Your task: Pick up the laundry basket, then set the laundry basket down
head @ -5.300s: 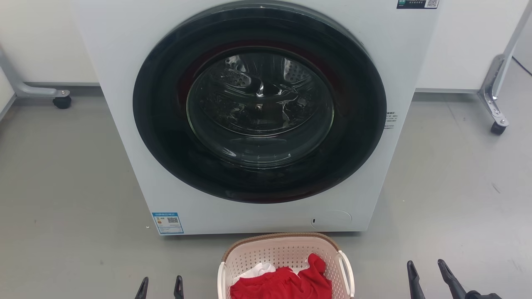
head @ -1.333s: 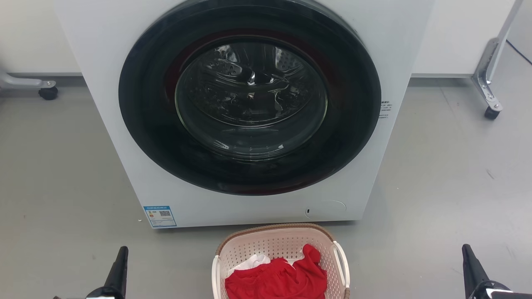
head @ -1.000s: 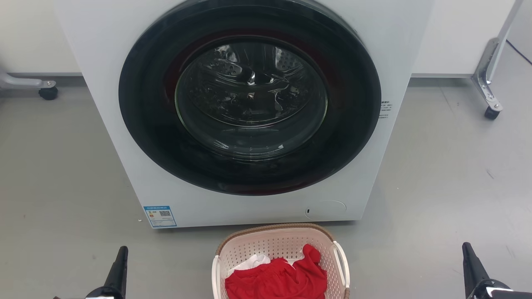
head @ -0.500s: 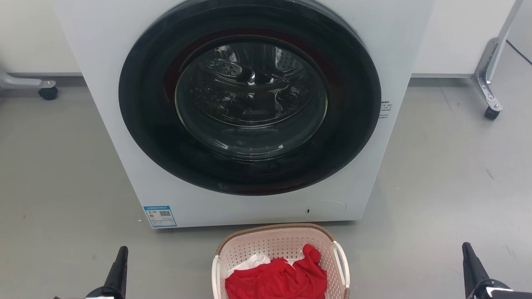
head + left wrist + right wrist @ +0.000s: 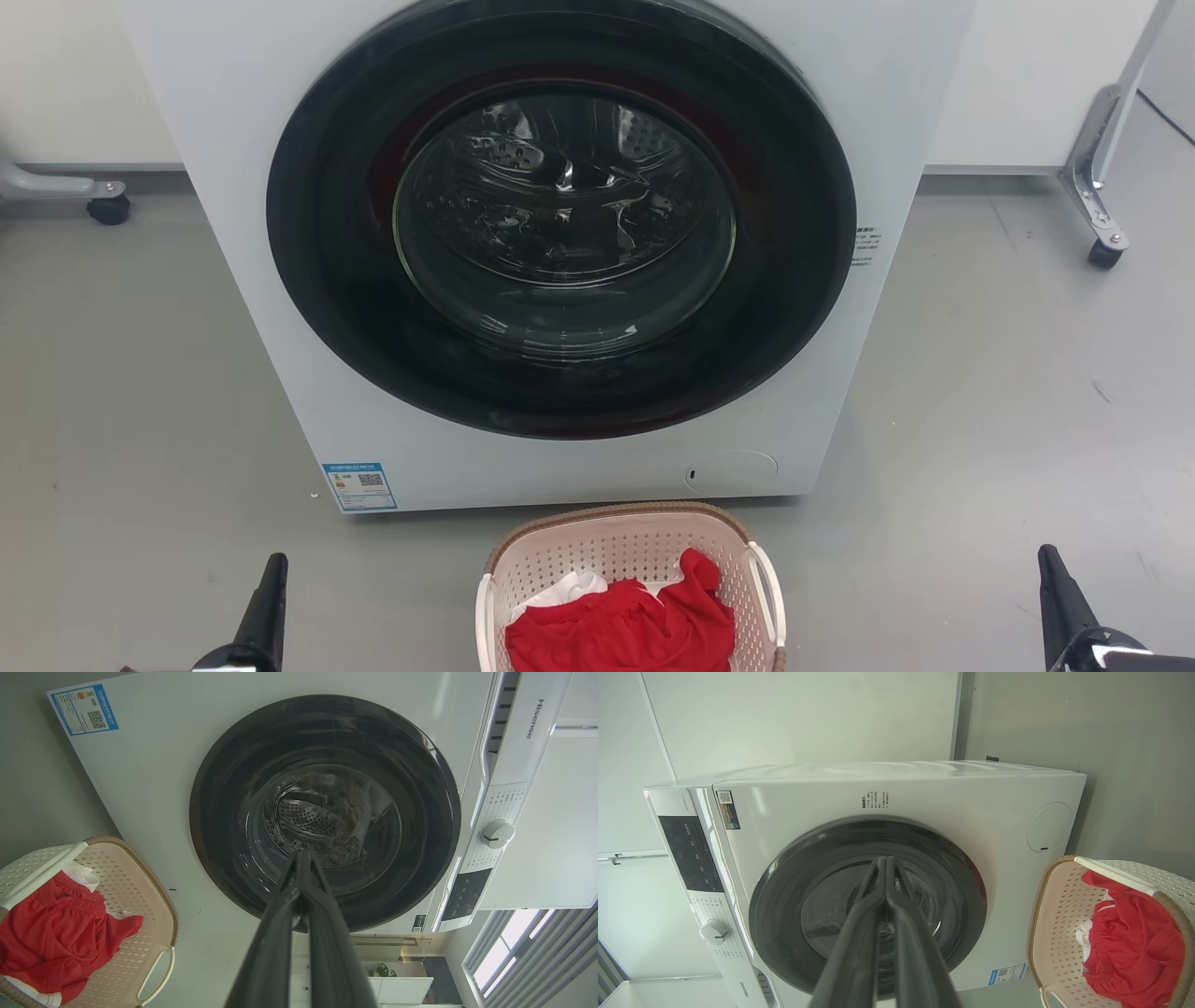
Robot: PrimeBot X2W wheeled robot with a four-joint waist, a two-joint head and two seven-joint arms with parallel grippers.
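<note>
The laundry basket stands on the floor, between the left jaws and the right jaws and well apart from both. Neither set touches it. The basket holds a red garment lying over a white cloth. Its white side handle is free.

Left jaws: pressed together, tips meeting, gripping nothing. Right jaws: pressed together, tips meeting, gripping nothing.

Both sets point toward the washing machine, which stands just beyond the basket's far rim. Its round door is closed. A wheeled frame leg stands well beyond the right jaws, to their outer side.
</note>
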